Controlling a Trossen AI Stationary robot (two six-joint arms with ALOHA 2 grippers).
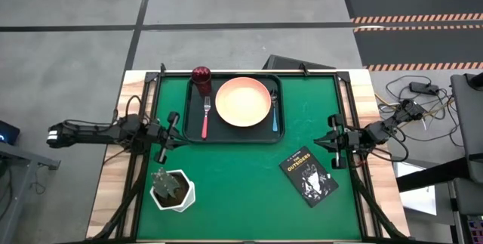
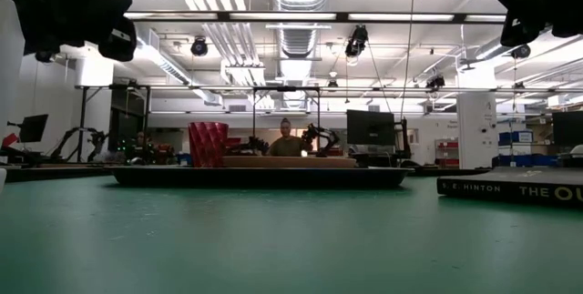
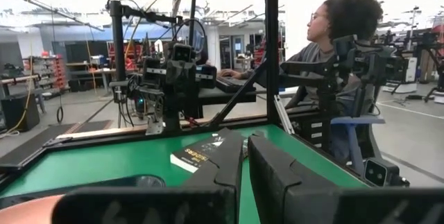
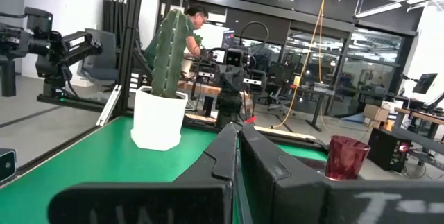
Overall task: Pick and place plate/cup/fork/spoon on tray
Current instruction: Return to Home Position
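Black rounded-corner tray (image 1: 190, 127) sits at the bench's far edge, centre, with everything on it: plain peach-orange plate (image 1: 243, 101) in the middle, pink-handled fork (image 1: 205, 117) just left of it, blue-handled spoon (image 1: 275, 112) along the tray's right rim, shiny dark red cup (image 1: 201, 78) in the far-left corner. Left gripper (image 1: 170, 136) is parked by the bench's left edge and right gripper (image 1: 333, 143) by the right edge, both clear of the tray, fingers (image 3: 225, 158) nearly together on each and holding nothing. Potted cactus (image 1: 173, 189) is near the front-left corner, black book (image 1: 309, 176) toward the front-right.
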